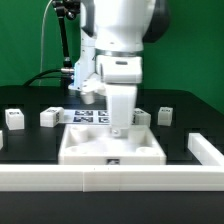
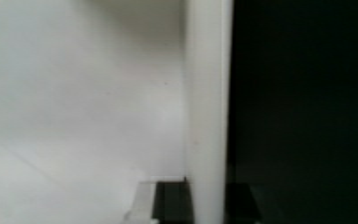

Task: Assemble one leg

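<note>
Small white legs with tags stand in a row at the back of the black table: two on the exterior view's left (image 1: 14,118) (image 1: 49,117) and two on its right (image 1: 165,116). None is held. My gripper (image 1: 120,127) points down at the far edge of the large flat white panel (image 1: 100,148). In the wrist view my dark fingertips (image 2: 172,206) sit on either side of a narrow white strip (image 2: 208,100), the panel's edge, and seem closed against it. The panel's face (image 2: 78,90) fills one side and the dark table the other.
The marker board (image 1: 88,115) lies behind the panel, partly hidden by the arm. A white L-shaped wall runs along the front (image 1: 110,180) and up the exterior view's right (image 1: 206,149); the panel lies just behind its front part. Another white piece (image 1: 142,117) shows beside the arm.
</note>
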Robot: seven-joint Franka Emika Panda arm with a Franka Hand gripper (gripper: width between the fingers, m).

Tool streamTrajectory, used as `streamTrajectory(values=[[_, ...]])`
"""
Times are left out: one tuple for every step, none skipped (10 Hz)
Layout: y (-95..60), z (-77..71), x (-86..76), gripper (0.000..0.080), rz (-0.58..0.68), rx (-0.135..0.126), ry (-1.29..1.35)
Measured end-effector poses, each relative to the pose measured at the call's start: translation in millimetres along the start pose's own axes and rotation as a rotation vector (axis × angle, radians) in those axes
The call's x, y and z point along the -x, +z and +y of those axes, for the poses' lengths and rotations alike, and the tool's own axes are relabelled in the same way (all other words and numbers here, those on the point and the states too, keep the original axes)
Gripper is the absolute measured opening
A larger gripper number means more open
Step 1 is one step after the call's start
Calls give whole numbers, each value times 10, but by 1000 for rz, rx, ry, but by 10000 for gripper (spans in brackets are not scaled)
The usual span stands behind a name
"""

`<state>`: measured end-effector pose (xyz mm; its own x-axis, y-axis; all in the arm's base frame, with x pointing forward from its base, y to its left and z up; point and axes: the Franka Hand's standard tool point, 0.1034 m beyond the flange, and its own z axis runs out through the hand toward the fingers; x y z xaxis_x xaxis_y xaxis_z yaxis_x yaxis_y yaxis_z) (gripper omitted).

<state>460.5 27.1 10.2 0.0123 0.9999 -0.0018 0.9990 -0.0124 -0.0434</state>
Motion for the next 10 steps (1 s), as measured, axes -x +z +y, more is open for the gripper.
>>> streamTrajectory(values=[[-2, 30, -156, 64, 6, 5, -19], [-2, 63, -278, 64, 10, 9, -13], [-7, 113, -414, 64, 13, 12, -1], [-16, 160, -523, 64, 16, 19, -9], [-28, 178, -558, 64, 16, 22, -14], [-29, 180, -555, 64, 16, 22, -13], [-26, 179, -549, 64, 16, 22, -12], [-26, 179, -546, 258, 16, 22, -12], [-26, 179, -544, 258, 16, 22, -11], [-26, 180, -543, 442, 16, 22, -11]])
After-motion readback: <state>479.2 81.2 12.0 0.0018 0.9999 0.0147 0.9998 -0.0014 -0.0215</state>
